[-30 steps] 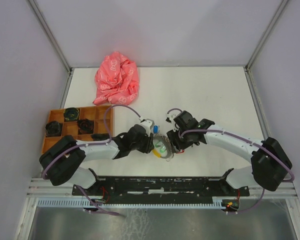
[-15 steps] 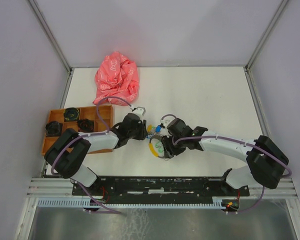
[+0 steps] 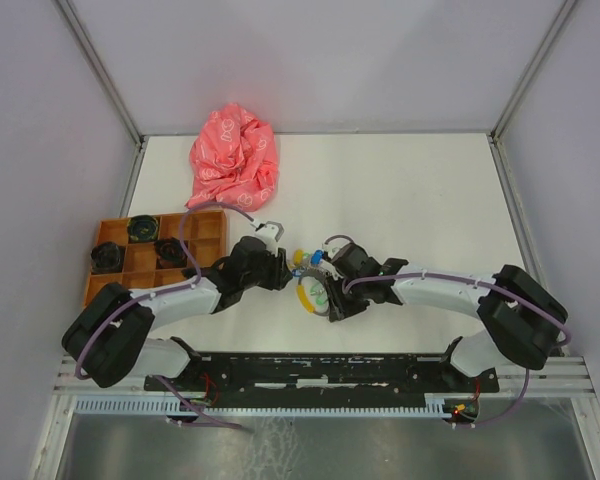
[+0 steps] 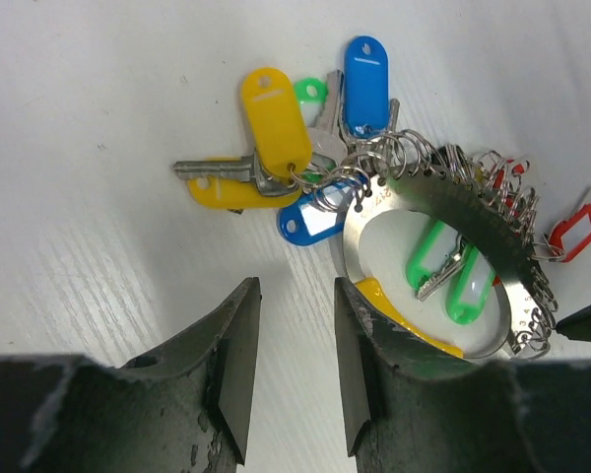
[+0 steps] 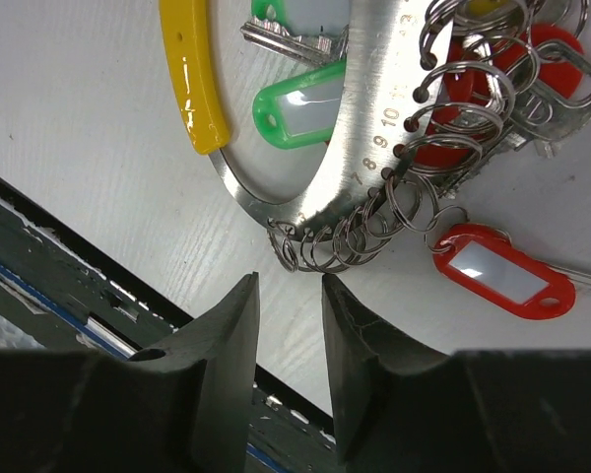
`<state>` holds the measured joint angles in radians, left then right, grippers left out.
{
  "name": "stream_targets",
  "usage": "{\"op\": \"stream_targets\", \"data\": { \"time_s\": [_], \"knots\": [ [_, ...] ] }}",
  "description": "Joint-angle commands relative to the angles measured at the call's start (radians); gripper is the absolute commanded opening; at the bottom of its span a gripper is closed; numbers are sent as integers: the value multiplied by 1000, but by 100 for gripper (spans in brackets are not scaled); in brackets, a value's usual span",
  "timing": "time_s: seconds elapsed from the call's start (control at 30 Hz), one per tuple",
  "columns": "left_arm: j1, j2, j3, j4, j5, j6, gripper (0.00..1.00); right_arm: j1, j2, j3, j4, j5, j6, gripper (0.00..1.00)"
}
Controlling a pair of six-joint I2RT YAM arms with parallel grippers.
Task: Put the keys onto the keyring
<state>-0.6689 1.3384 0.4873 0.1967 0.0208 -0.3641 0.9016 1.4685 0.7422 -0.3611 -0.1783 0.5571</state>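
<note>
The keyring (image 4: 435,202) is a wide silver numbered band carrying several small split rings; it lies flat on the white table (image 3: 410,190) and also shows in the top view (image 3: 320,294) and the right wrist view (image 5: 374,128). Silver keys with yellow (image 4: 274,120), blue (image 4: 365,71) and green tags (image 4: 426,268) lie bunched at it, and red tags (image 5: 502,272) on its far side. No black-headed key shows. My left gripper (image 4: 295,291) is open and empty just left of the ring (image 3: 281,267). My right gripper (image 5: 289,286) is open and empty at the ring's near edge (image 3: 332,307).
An orange compartment tray (image 3: 206,214) with black parts stands at the left. A crumpled pink cloth (image 3: 233,157) lies at the back left. A black rail (image 3: 330,366) runs along the table's near edge, close behind my right gripper (image 5: 39,232).
My left gripper has drawn back up and left off the ring. My right gripper has moved left and down to the ring's near edge. The key bunch has shifted slightly left.
</note>
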Motion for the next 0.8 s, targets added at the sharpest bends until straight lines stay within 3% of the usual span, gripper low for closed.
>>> {"op": "stream_targets", "data": {
  "time_s": [0.0, 0.23, 0.37, 0.57, 0.77],
  "knots": [
    [-1, -32, -17, 41, 42, -30, 43, 9, 20, 10, 49, -6, 29, 39],
    [-14, -9, -15, 68, 80, -50, 43, 14, 49, 20, 60, -13, 36, 34],
    [-41, 32, -5, 82, 95, -64, 43, 13, 50, 33, 63, 60, 32, 35],
    [-64, 44, -3, 86, 83, -93, 43, 3, 91, 95, 66, 162, -16, 20],
    [-63, -11, -17, 84, 37, -97, 43, -43, 105, 168, 21, 244, -124, 14]
  ]
}}
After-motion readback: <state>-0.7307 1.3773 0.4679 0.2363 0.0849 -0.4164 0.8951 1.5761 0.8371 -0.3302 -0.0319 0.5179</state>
